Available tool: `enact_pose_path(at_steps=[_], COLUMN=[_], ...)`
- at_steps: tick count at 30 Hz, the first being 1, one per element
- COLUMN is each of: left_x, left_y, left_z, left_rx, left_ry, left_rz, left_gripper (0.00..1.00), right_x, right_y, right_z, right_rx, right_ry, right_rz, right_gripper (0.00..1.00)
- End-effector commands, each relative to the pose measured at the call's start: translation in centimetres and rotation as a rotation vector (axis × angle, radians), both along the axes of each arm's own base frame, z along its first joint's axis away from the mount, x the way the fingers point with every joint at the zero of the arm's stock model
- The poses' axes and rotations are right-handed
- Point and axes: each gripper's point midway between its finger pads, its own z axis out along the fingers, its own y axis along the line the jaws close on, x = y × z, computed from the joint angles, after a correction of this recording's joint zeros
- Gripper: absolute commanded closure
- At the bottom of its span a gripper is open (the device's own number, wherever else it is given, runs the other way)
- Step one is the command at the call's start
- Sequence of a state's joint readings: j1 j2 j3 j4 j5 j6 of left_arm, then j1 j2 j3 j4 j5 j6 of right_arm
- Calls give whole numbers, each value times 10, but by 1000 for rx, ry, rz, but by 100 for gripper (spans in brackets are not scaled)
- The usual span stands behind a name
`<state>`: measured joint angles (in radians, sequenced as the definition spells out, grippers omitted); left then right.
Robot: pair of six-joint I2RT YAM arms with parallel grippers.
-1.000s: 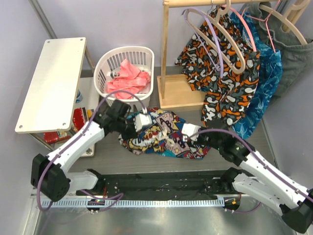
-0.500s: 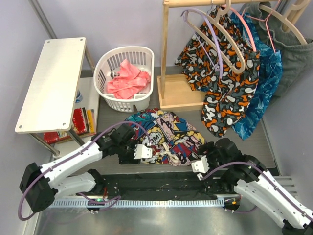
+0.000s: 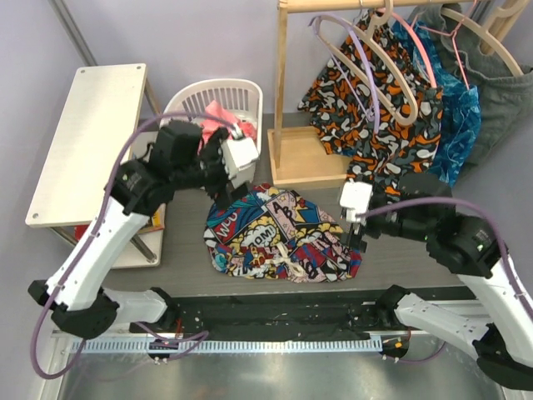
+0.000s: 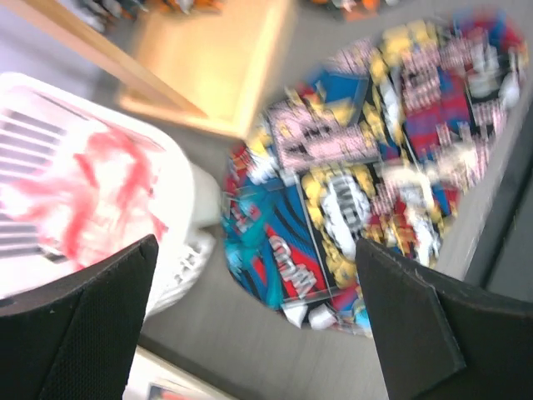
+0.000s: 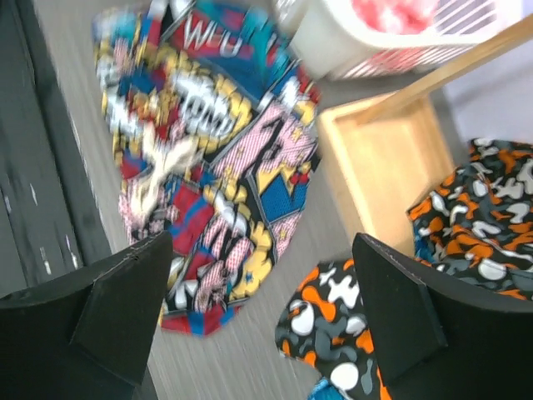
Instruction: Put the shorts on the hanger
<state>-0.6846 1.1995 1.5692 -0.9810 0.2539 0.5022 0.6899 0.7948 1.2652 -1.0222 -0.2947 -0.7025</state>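
Observation:
The comic-print shorts (image 3: 281,237) lie crumpled on the grey table, with the white drawstring near the front edge. They also show in the left wrist view (image 4: 375,183) and the right wrist view (image 5: 208,158). My left gripper (image 3: 236,158) hangs open above the shorts' far left side, by the basket; nothing is between its fingers (image 4: 258,333). Open too and empty (image 5: 262,325), my right gripper (image 3: 354,207) hovers just right of the shorts. The beige wooden hanger (image 3: 405,112) hangs on the rack rail at the back right, apart from both grippers.
A white basket (image 3: 179,150) with pink cloth stands behind the shorts on the left. The wooden rack's base (image 3: 300,158) is at the back centre. An orange-black-white garment (image 3: 391,158), a blue one and lilac and pink hangers hang on the rail. A white shelf (image 3: 87,137) stands at the left.
Both grippers have opened, let go of the shorts and lifted away, the left up toward the basket, the right up. The shorts now lie loose on the table.

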Motion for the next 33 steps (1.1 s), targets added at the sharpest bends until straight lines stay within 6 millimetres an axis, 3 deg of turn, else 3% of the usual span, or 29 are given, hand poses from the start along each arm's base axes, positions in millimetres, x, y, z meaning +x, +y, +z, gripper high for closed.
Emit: enact_pose_path(at_steps=[1,2,3,4,5,6,7,8,9,11,13,14,15,16,17,22,28,29,31,33], left_x=[22,21,19,22,22,21,25,28,31,35,33,33,32,32,31,28,21,21,19,18], left_y=[-8,-8,-14,-17,-20,-23,-21,-20,-18,-13,-9,-9,-8,-5,-4,4,6,6,7,7], left_z=[43,44,58,57,60,60,59,60,58,57,60,59,58,60,61,61,52,51,51,49], left_rx=[-81,-85,-131,-155,-181,-198,-206,-209,-208,-213,-226,-228,-232,-239,-245,-250,-248,-246,-248,-244], left_ry=[78,113,119,159,169,189,195,193,197,199,192,196,202,202,205,197,224,226,223,227], left_rz=[113,118,106,124,117,101,116,122,133,153,156,156,158,163,166,179,168,169,167,166], left_gripper=[0,0,0,0,0,0,0,0,0,0,0,0,0,0,0,0,0,0,0,0], right_x=[19,32,42,52,67,65,89,99,99,123,134,155,157,170,186,195,208,212,214,220], right_y=[12,3,-2,-3,-17,-26,-18,-27,-36,-25,-30,-17,-20,-35,-31,-44,-81,-96,-97,-115], right_z=[96,114,131,167,182,221,222,233,258,259,275,265,274,274,265,270,261,261,261,259], right_rx=[298,361,407,487,511,590,565,572,609,581,614,590,638,646,634,643,611,604,598,587], right_ry=[41,24,-6,-64,-111,-172,-169,-207,-258,-266,-285,-254,-233,-234,-212,-225,-264,-281,-275,-282], right_rz=[-206,-330,-392,-426,-539,-563,-617,-688,-711,-735,-768,-754,-751,-791,-801,-799,-857,-893,-852,-877], right_gripper=[7,7,7,7,7,8,9,11,12,12,12,12,12,12,12,12,13,14,17,19])
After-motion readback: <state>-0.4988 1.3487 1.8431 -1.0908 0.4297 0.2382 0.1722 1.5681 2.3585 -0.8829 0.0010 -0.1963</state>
